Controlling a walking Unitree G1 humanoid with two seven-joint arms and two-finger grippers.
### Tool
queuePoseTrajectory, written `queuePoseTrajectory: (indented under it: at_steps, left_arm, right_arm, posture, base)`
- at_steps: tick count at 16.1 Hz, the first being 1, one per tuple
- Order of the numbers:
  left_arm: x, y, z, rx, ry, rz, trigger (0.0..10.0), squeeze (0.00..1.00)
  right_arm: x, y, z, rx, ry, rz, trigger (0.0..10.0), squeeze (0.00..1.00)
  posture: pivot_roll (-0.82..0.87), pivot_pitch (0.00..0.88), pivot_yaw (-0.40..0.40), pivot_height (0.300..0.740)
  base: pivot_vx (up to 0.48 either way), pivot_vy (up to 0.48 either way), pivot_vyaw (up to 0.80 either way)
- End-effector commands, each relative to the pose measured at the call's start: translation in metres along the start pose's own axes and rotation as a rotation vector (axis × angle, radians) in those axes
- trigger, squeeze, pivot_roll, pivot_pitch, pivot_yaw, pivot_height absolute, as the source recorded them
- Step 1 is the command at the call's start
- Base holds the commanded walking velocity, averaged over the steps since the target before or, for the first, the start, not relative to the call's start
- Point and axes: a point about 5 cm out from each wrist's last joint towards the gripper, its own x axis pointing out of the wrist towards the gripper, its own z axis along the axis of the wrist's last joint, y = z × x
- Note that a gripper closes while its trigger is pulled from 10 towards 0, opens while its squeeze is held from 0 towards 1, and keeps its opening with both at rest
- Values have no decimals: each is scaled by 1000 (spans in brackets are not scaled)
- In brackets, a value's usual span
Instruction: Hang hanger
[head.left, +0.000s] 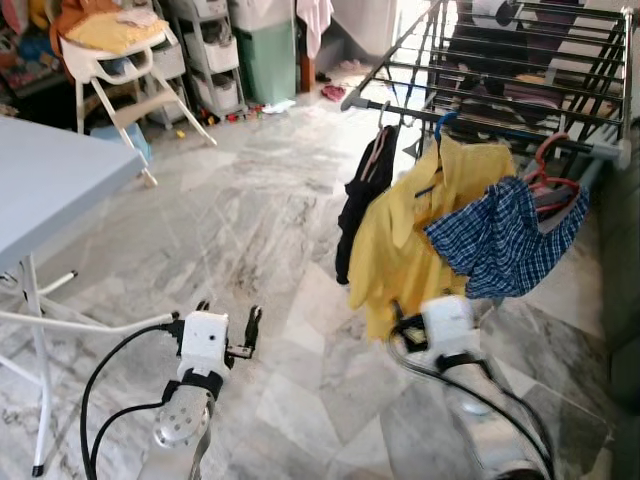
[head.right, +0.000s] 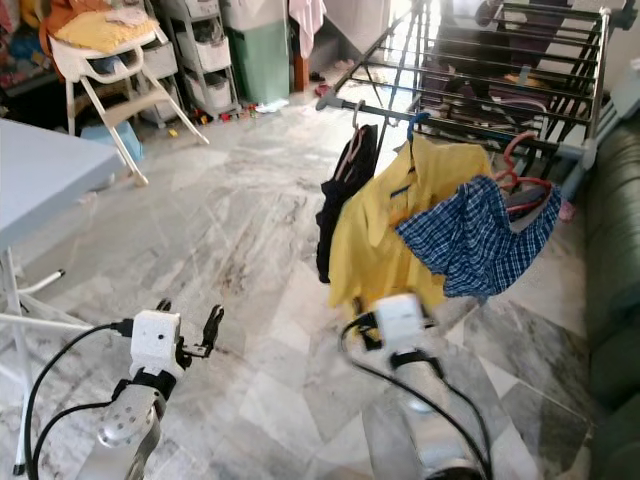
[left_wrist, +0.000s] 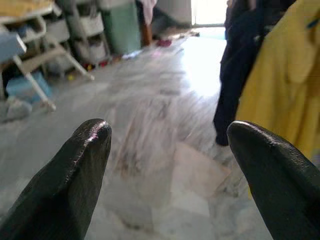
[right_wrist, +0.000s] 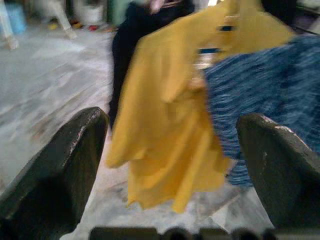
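Note:
A metal drying rack (head.left: 520, 70) stands ahead on the right. From its front rail hang a black garment (head.left: 365, 195), a yellow shirt (head.left: 415, 235) on a blue hanger (head.left: 443, 125), and blue plaid shorts (head.left: 505, 235) on a red hanger (head.left: 553, 165). My right gripper (right_wrist: 172, 145) is open and holds nothing; it is low in front of the yellow shirt, a little short of its hem. My left gripper (head.left: 228, 312) is open too, held over the marble floor to the left of the clothes, with nothing between its fingers.
A light blue table (head.left: 50, 180) stands at my left. A white high chair (head.left: 115, 60), storage drawers (head.left: 215, 50) and a green bin (head.left: 265, 55) line the far wall. A dark sofa (head.right: 615, 260) edges the right side.

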Motion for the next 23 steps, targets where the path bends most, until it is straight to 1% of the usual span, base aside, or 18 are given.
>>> queuePoseTrajectory:
  at_steps: [1, 2, 3, 4, 5, 6, 7, 8, 10, 11, 12, 14, 15, 16, 17, 19, 21, 23]
  left_arm:
    - [0, 2, 8, 24, -42, -2, 10000, 0]
    - [-3, 7, 14, 3, -58, 38, 10000, 0]
    - [-8, 24, 29, -68, -90, 118, 10000, 0]
    - [-17, 28, 24, -50, -69, 114, 10000, 0]
    - [-22, 30, 19, -38, -59, 101, 10000, 0]
    - [-27, 30, 13, -45, -33, 98, 10000, 0]
    - [-36, 30, 5, -39, 8, 83, 10000, 0]
    - [-40, 27, 0, -13, 28, 38, 10000, 0]
    - [-38, 23, 2, -22, 43, 1, 10000, 0]
    - [-34, 19, 4, -34, 35, -15, 10000, 0]
    - [-33, 17, 4, -33, 34, -13, 10000, 0]
    - [-28, 13, 8, -26, 17, -10, 10000, 0]
    - [-27, 13, 10, -37, 5, 7, 10000, 75]
    - [-23, 15, 14, -51, -15, 37, 10000, 1000]
    - [-22, 19, 15, -45, -23, 64, 10000, 1000]
    - [-20, 22, 16, -48, -28, 70, 10000, 1000]
    - [-15, 26, 23, -43, -61, 103, 10000, 1000]
    - [-6, 35, 30, -33, -82, 168, 10000, 1000]
  right_arm:
    - [0, -3, 6, 19, -22, -16, 10000, 0]
    - [-5, -7, 6, 26, -23, -13, 10000, 0]
    - [-14, -21, 16, 23, -54, -24, 10000, 0]
    - [-24, -33, 18, 10, -50, -65, 10000, 0]
    - [-28, -36, 15, -5, -35, -84, 10000, 0]
    - [-32, -36, 13, -16, -20, -74, 10000, 0]
    - [-40, -34, 10, -43, 0, -44, 10000, 0]
    - [-44, -30, 9, -21, -5, -10, 10000, 0]
    - [-43, -36, 13, -17, 4, -38, 10000, 0]
    - [-41, -35, 14, 54, 31, -37, 10000, 0]
    - [-41, -35, 15, 67, 32, -38, 10000, 0]
    - [-38, -33, 20, 43, 4, -58, 10000, 0]
    - [-37, -33, 21, 40, -2, -58, 10000, 0]
    - [-36, -32, 22, 50, -12, -58, 10000, 1000]
    - [-35, -31, 25, 61, -25, -53, 10000, 1000]
    - [-31, -32, 32, 34, -48, -63, 10000, 1000]
    - [-29, -37, 33, 23, -55, -96, 10000, 1000]
    - [-27, -41, 35, 18, -60, -114, 10000, 1000]
  posture:
    - [-16, 0, -5, 740]
    - [-16, 0, -8, 740]
    - [-44, 0, 8, 740]
    - [-45, 0, 3, 740]
    - [-49, 0, 2, 740]
    - [-53, 0, 3, 740]
    - [-70, 0, 3, 740]
    - [-78, 0, 6, 740]
    - [-84, 0, 12, 740]
    - [-92, 0, 22, 740]
    - [-93, 0, 24, 740]
    - [-94, 0, 36, 740]
    - [-93, 0, 39, 740]
    - [-90, 0, 38, 740]
    - [-90, 0, 38, 740]
    - [-82, 0, 34, 740]
    - [-76, 0, 30, 740]
    - [-75, 0, 27, 740]
  base:
    - [0, 0, 0]
    - [0, 0, 0]
    - [0, 0, 0]
    - [0, 0, 0]
    - [0, 0, 0]
    - [0, 0, 0]
    - [0, 0, 0]
    - [0, 0, 0]
    - [0, 0, 0]
    - [0, 0, 0]
    - [0, 0, 0]
    - [0, 0, 0]
    - [0, 0, 0]
    - [0, 0, 0]
    - [0, 0, 0]
    - [0, 0, 0]
    - [0, 0, 0]
    - [0, 0, 0]
